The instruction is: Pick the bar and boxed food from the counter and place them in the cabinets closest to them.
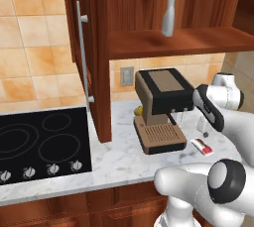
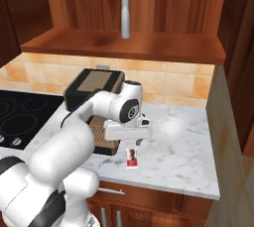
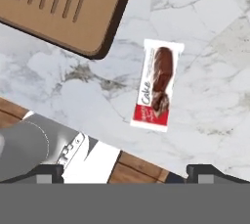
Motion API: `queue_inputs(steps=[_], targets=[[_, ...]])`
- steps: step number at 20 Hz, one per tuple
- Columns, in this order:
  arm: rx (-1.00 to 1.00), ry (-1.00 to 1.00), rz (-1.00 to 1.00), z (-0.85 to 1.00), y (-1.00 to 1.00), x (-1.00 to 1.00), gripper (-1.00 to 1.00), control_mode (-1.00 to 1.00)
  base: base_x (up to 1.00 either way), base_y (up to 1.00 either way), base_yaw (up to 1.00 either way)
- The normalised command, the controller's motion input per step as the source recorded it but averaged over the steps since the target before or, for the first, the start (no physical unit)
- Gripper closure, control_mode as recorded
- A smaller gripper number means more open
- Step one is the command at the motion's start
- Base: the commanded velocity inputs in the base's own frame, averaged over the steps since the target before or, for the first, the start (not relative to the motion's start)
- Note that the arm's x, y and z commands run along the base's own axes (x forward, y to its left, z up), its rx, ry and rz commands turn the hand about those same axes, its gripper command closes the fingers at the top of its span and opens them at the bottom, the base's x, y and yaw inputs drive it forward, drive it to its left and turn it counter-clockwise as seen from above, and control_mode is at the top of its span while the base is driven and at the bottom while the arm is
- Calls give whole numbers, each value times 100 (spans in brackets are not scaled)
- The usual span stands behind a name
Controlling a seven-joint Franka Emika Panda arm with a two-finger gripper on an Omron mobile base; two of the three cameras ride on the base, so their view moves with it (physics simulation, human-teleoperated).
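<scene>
The bar (image 3: 157,90), a white packet with a red end and a brown cake picture, lies flat on the marble counter (image 3: 210,61); it also shows as the bar (image 1: 202,146) and the bar (image 2: 132,157), near the counter's front edge. My gripper (image 3: 128,171) hovers above it, open, with nothing between its fingers. The gripper (image 1: 203,131) hangs just right of the coffee machine, pointing down, and the gripper (image 2: 140,141) sits a little above the packet. The open cabinet shelf (image 1: 173,40) is overhead. The boxed food is out of view.
A brown and black coffee machine (image 1: 161,107) stands left of the bar, its drip tray (image 3: 58,8) close by. A grey spray bottle (image 2: 125,13) stands on the shelf. The open cabinet door (image 1: 83,57) hangs left; a black stove (image 1: 39,141) lies beyond.
</scene>
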Motion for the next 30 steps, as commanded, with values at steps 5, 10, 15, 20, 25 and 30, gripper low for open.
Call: queue_inputs(steps=[5,10,15,20,25,30], targets=[[0,-1,4,-42,-11,10,-100,-100,0,0,0],[1,-7,0,-22,-3,10,-100,-100,0,0,0],[4,-5,-1,-11,0,9,-100,-100,0,0,0],[4,-3,-4,-7,0,6,-100,-100,0,0,0],[0,-2,-5,-1,0,3,-100,-100,0,0,0],[0,-4,-4,0,0,4,-100,-100,0,0,0]])
